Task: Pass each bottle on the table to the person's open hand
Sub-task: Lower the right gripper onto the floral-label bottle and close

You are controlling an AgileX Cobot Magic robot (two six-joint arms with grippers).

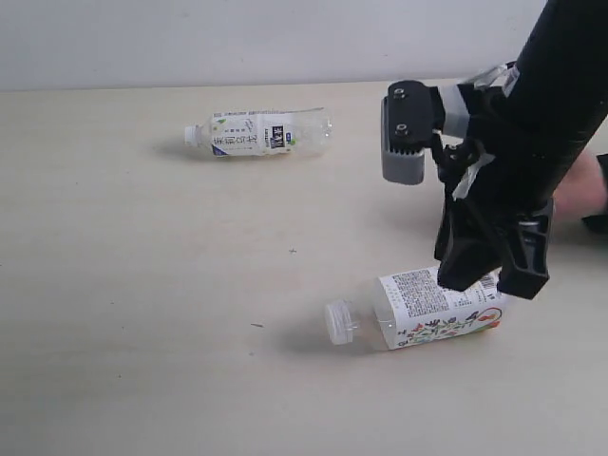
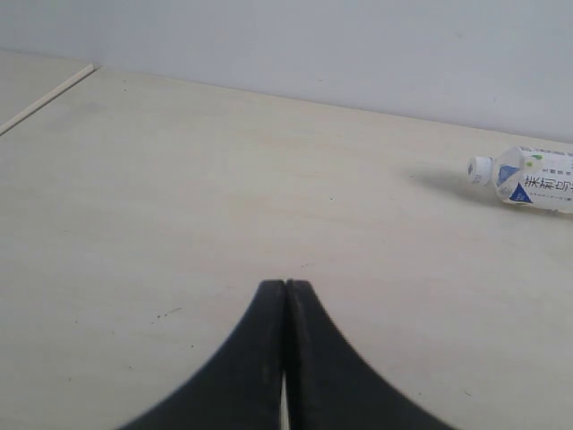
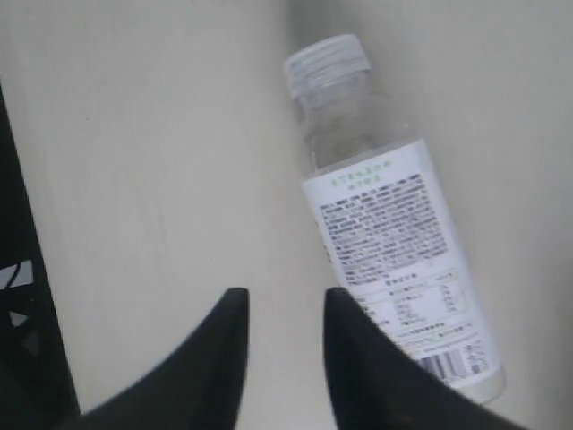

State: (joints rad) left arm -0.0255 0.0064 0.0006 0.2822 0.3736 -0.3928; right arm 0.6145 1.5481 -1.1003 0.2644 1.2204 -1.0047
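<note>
Two bottles lie on their sides on the table (image 1: 142, 285). The floral-label bottle (image 1: 423, 309) rests near the front, its white cap (image 1: 340, 321) pointing left. My right gripper (image 1: 489, 283) hovers over its base end, open and holding nothing. In the right wrist view that bottle (image 3: 394, 233) lies just beside one finger, outside the gap of the gripper (image 3: 286, 300). A white-label bottle (image 1: 258, 133) lies further back, also showing at the edge of the left wrist view (image 2: 533, 179). My left gripper (image 2: 286, 285) is shut on nothing. The person's hand (image 1: 579, 195) shows only partly behind my right arm.
The pale wall runs along the far edge of the table. My right arm's black sleeve (image 1: 551, 104) covers the upper right of the exterior view. The table's left edge (image 2: 49, 94) shows in the left wrist view.
</note>
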